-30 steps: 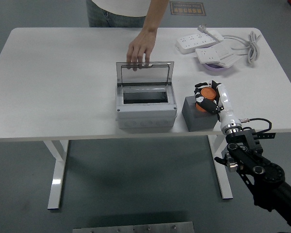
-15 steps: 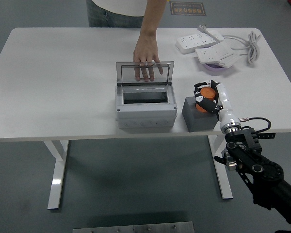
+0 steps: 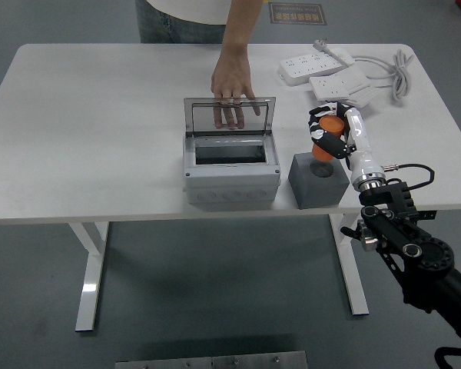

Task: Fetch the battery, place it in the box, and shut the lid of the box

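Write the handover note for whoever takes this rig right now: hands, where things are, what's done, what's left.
Right hand: shut on the orange battery, lifted fully out of the grey holder block; its lower end is just above the block's hole.
Left hand: not in view.
Box: at table centre, its clear lid upright and open, with a person's hand resting behind it at the top edge.
Done: battery grasped and out of the holder.
Left: carry the battery left to the box, set it in the opening, release, close the lid.
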You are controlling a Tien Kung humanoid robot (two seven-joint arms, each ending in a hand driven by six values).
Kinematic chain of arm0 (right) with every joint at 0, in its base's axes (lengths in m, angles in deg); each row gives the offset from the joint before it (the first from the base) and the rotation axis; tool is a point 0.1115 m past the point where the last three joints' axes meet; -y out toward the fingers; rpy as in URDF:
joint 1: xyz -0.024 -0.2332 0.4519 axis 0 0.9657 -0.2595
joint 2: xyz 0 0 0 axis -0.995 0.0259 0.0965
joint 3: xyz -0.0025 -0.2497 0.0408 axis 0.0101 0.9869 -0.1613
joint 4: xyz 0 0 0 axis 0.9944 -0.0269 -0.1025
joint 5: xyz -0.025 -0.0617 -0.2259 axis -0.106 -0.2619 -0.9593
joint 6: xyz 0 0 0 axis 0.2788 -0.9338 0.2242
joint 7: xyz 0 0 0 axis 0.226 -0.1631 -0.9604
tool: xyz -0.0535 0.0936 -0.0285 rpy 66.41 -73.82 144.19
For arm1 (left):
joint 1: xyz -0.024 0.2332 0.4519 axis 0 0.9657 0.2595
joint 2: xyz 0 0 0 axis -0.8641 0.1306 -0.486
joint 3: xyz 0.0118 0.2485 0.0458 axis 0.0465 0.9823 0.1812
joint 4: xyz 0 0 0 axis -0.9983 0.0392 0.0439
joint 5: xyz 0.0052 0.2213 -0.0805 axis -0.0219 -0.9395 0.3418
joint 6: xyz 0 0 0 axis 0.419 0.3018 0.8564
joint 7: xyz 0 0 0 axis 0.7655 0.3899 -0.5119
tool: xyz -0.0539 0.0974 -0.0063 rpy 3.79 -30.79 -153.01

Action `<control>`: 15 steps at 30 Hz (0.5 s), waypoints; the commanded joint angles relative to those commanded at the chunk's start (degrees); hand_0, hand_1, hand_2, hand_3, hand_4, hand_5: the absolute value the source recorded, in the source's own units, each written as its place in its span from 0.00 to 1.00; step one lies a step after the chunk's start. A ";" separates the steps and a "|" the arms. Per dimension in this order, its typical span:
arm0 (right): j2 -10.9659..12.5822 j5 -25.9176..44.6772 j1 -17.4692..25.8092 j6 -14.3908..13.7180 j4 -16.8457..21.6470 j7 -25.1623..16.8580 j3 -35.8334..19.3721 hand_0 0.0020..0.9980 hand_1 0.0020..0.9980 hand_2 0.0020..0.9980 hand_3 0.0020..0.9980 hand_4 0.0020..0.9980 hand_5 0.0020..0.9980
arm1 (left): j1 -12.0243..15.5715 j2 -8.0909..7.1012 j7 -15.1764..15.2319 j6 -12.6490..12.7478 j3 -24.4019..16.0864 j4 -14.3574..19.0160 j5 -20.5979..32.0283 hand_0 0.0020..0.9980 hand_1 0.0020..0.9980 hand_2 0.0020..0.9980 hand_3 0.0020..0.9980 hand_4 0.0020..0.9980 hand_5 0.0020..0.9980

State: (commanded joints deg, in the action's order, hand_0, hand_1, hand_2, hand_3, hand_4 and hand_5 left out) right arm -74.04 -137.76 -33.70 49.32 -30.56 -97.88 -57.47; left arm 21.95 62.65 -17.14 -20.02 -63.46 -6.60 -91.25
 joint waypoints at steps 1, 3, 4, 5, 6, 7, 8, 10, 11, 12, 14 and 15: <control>0.33 -0.94 -0.26 0.11 0.68 0.90 -0.14 0.42 0.37 0.41 0.45 0.49 0.00 | 0.02 -0.01 -0.02 0.01 -0.03 0.00 -0.03 0.65 0.73 0.67 0.65 0.73 0.38; 1.04 -3.14 -0.72 0.39 2.32 2.87 -0.52 0.42 0.37 0.41 0.45 0.49 0.00 | 0.06 -0.02 -0.03 0.03 -0.05 0.00 -0.03 0.65 0.73 0.67 0.65 0.73 0.38; 1.42 -4.40 -0.95 0.58 3.21 3.97 -0.71 0.38 0.37 0.39 0.44 0.46 0.05 | 0.09 -0.03 -0.02 0.05 -0.05 0.00 0.01 0.65 0.73 0.67 0.65 0.73 0.38; 1.84 -5.73 -1.23 0.88 4.29 5.18 -0.96 0.38 0.37 0.39 0.44 0.46 0.05 | 0.12 -0.03 -0.04 0.07 -0.06 0.00 0.00 0.65 0.73 0.67 0.65 0.73 0.38; 2.29 -7.28 -1.53 1.28 5.43 6.44 -1.19 0.38 0.37 0.39 0.44 0.46 0.05 | 0.15 -0.02 -0.04 0.09 -0.06 0.00 0.03 0.65 0.73 0.67 0.65 0.73 0.38; 2.68 -8.73 -1.82 1.67 6.44 7.58 -1.38 0.38 0.37 0.39 0.44 0.46 0.05 | 0.17 -0.02 -0.04 0.11 -0.06 0.00 0.06 0.65 0.73 0.67 0.65 0.73 0.38; 3.01 -10.27 -2.09 2.11 7.42 8.74 -1.53 0.38 0.37 0.39 0.44 0.46 0.05 | 0.19 -0.02 -0.05 0.13 -0.07 0.00 0.06 0.65 0.73 0.67 0.65 0.73 0.38; 3.73 -13.84 -2.77 3.12 9.65 11.44 -1.61 0.26 0.26 0.31 0.34 0.17 0.04 | 0.20 -0.02 -0.03 0.17 -0.05 0.00 0.11 0.65 0.73 0.67 0.65 0.73 0.38; 4.05 -15.84 -3.12 3.58 10.72 12.81 -1.53 0.26 0.26 0.31 0.34 0.17 0.04 | 0.19 -0.03 0.01 0.20 -0.03 -0.02 0.17 0.65 0.73 0.67 0.65 0.73 0.38; 4.36 -17.83 -3.48 3.99 11.64 14.15 -1.35 0.26 0.26 0.31 0.34 0.17 0.04 | 0.19 -0.03 0.06 0.22 0.03 -0.02 0.27 0.65 0.73 0.67 0.65 0.73 0.38; 4.88 -21.56 -4.19 4.76 13.15 16.57 -0.81 0.26 0.26 0.31 0.34 0.17 0.04 | 0.15 -0.04 0.09 0.25 0.04 -0.03 0.34 0.65 0.73 0.67 0.65 0.73 0.38; 5.10 -23.22 -4.49 5.12 13.73 17.65 -0.53 0.26 0.26 0.31 0.34 0.17 0.04 | 0.14 -0.05 0.13 0.28 0.08 -0.04 0.42 0.65 0.73 0.67 0.65 0.73 0.38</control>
State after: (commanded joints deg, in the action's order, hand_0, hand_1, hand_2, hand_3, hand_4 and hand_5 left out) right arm -68.94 -160.98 -38.19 54.43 -16.83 -80.24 -58.01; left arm 22.09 62.60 -17.02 -19.74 -63.38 -6.63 -90.84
